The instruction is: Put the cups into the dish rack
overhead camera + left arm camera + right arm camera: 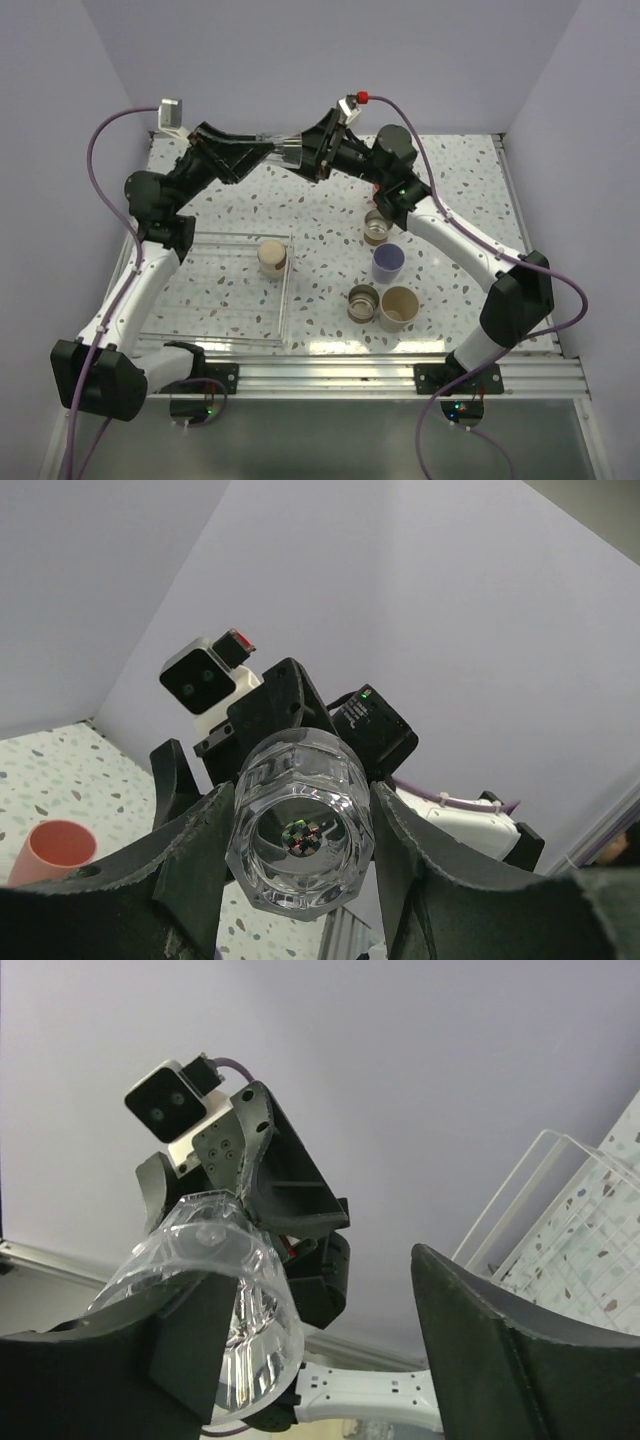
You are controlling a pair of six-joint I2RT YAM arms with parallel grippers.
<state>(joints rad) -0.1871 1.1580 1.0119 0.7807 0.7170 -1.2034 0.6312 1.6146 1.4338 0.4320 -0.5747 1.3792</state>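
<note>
Top view, upper centre: clear cup (291, 150) mostly hidden by left gripper (277, 151) and right gripper (304, 155). Left wrist view, lower left: coral cup (58, 850) base hidden behind left gripper. Right wrist view: dish rack (590, 1230) cut off at right edge.

One clear cup (291, 152) aloft, beige cup (272, 257) in dish rack (215, 305)

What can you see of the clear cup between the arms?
The clear cup is a faceted, thick-based tumbler, transparent glass or plastic, apparently empty. It lies roughly horizontal in mid-air over the far side of the table. The left gripper is shut on its base end, a finger on each side. The right gripper stands open around its rim end: one finger beside the wall, the other clear.
</note>
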